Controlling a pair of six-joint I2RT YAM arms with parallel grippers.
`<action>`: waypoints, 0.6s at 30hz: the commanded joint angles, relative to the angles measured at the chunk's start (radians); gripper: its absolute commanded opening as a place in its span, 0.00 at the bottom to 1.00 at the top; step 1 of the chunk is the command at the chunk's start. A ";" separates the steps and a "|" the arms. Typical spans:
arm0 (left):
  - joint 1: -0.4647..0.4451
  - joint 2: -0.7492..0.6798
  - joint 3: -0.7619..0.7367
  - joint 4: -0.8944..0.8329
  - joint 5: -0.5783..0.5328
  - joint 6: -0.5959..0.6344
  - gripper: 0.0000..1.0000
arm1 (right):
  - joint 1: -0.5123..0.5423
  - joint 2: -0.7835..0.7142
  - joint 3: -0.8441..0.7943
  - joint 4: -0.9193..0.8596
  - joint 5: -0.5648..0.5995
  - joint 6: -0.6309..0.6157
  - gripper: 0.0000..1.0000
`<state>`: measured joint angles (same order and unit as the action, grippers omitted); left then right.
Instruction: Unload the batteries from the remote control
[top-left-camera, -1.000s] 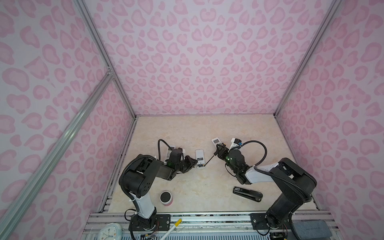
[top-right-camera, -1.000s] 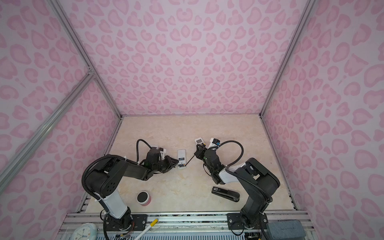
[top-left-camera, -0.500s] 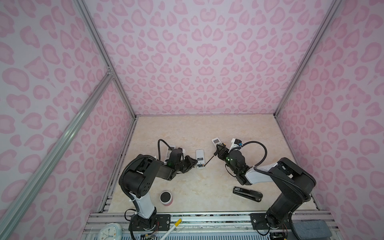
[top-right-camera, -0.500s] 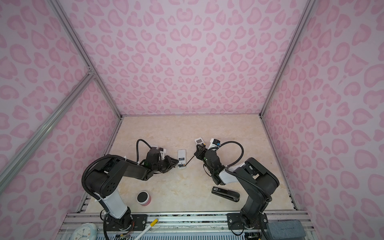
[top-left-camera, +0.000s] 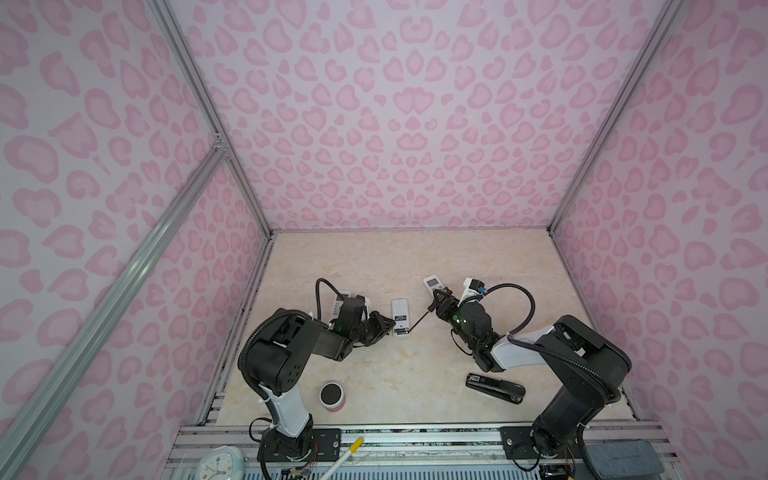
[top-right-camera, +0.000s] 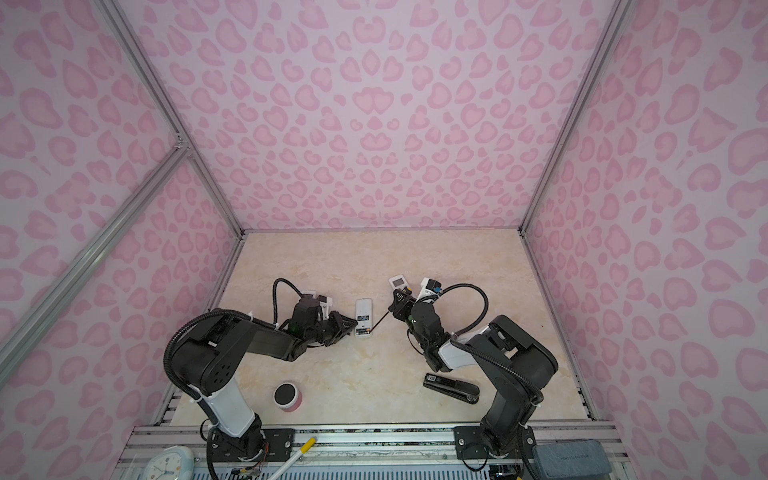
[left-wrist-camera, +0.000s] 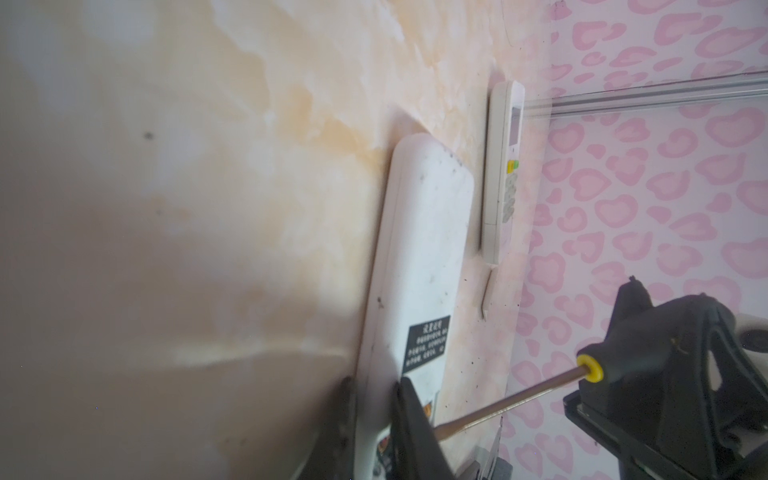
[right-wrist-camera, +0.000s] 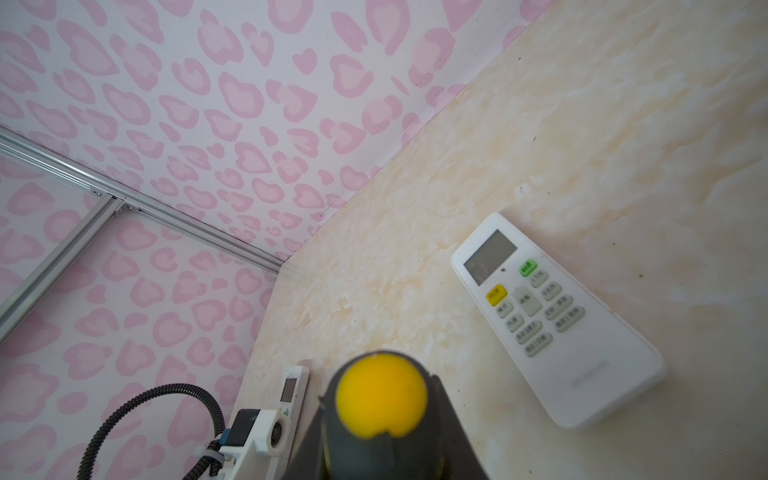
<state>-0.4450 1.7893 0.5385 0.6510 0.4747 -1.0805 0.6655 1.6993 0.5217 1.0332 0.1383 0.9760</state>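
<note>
Zero change: left tool (top-left-camera: 388, 328) clamps remote (top-left-camera: 400, 312), right tool (top-left-camera: 437, 304) screwdriver (top-left-camera: 419, 322).

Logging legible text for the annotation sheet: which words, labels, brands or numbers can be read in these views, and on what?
"eco": on the green button of the face-up remote.
Its other buttons: Chinese characters, too blurred to read.
White print on the black label of the face-down remote: blurred, unreadable.
The stapler sticker and clock face: too small to read.

The remote (left-wrist-camera: 419, 249) has its near end hidden behind the left claw (left-wrist-camera: 374, 399); the screwdriver (left-wrist-camera: 519, 397) tip seemingly too.
</note>
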 joint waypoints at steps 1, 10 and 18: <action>-0.009 0.019 -0.011 -0.220 -0.002 -0.001 0.19 | 0.005 0.000 -0.004 0.154 -0.030 0.078 0.00; -0.009 0.021 -0.010 -0.218 -0.002 -0.001 0.18 | 0.006 -0.016 -0.015 0.173 -0.024 0.054 0.00; -0.009 0.014 -0.006 -0.229 -0.007 0.005 0.18 | 0.005 -0.022 -0.022 0.143 -0.013 0.034 0.00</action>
<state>-0.4469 1.7924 0.5407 0.6594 0.4820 -1.0840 0.6693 1.6817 0.5064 1.1568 0.1127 1.0187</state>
